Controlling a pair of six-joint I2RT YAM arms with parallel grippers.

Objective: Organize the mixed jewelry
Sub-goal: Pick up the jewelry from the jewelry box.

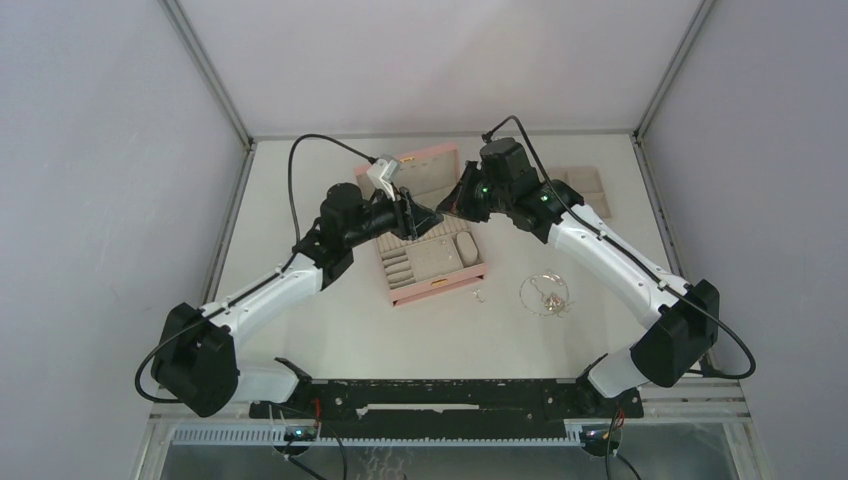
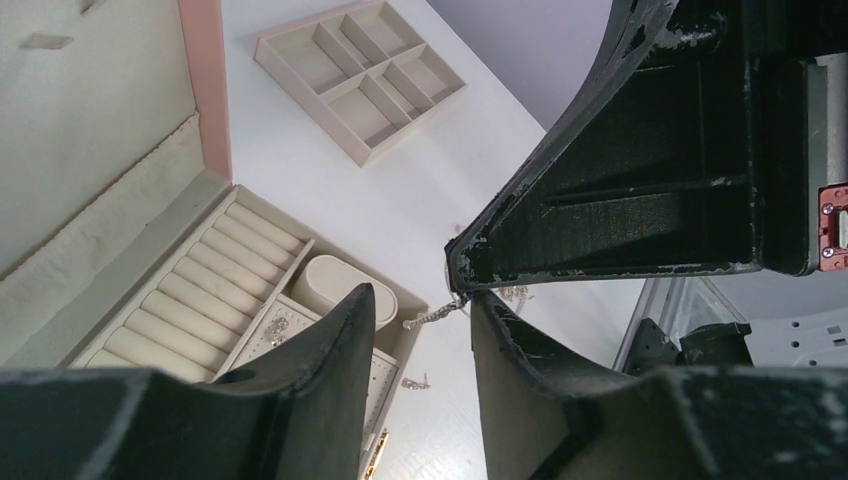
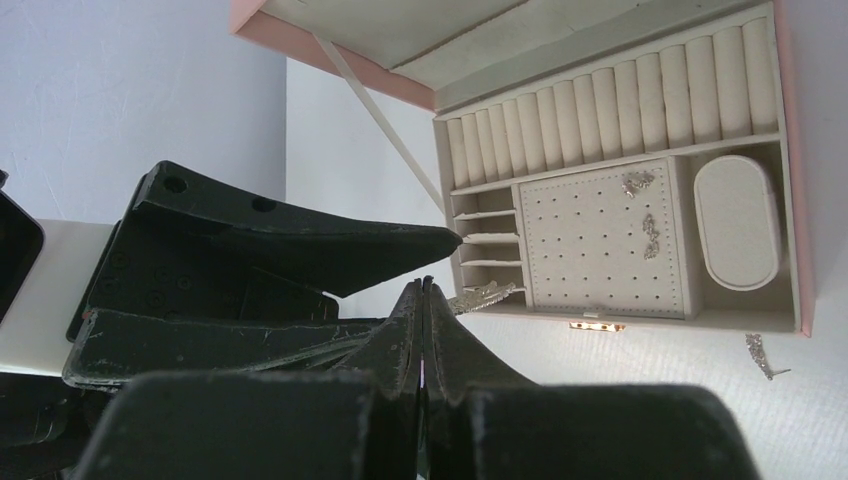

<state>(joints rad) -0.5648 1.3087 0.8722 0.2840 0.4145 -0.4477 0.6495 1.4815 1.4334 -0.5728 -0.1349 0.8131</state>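
The pink box (image 1: 440, 285) lies open mid-table, its beige lining showing. Above its back middle, by the lid hinge, my two grippers meet tip to tip. My right gripper (image 3: 424, 285) is shut on a small silver earring (image 3: 482, 296) that sticks out from its tips. In the left wrist view that earring (image 2: 437, 313) hangs between the spread fingers of my left gripper (image 2: 420, 297), which is open and touches nothing. Two silver pieces (image 3: 645, 210) sit on the box's perforated pad. A looped chain necklace with small bits (image 1: 545, 293) lies on the table right of the box.
A flat beige compartment tray (image 1: 590, 190) sits at the back right. One loose silver earring (image 1: 478, 295) lies on the table just in front of the box. The box lid (image 1: 425, 165) stands open toward the back wall.
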